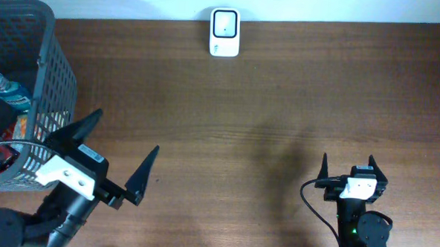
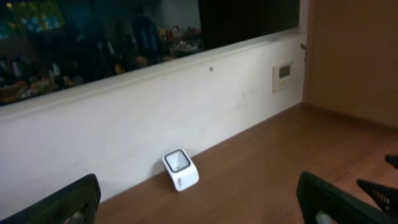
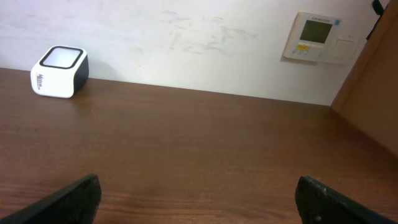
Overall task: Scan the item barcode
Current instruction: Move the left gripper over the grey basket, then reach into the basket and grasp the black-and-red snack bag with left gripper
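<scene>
Left gripper [image 1: 128, 130] and right gripper [image 1: 348, 163] stand wide, empty. Bottle [image 1: 9, 93] in basket [image 1: 62, 79], left of frame, is likely light, rigid, slippery; grasp across its body.

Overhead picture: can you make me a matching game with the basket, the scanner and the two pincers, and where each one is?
Things:
1. basket
2. scanner
3. left pincer
4. right pincer

Places in the overhead picture:
A. top middle
B. bottom right
C. upper left edge
D. lower left, just beside the basket

Pairs: 1-C, 2-A, 3-D, 4-B
</scene>
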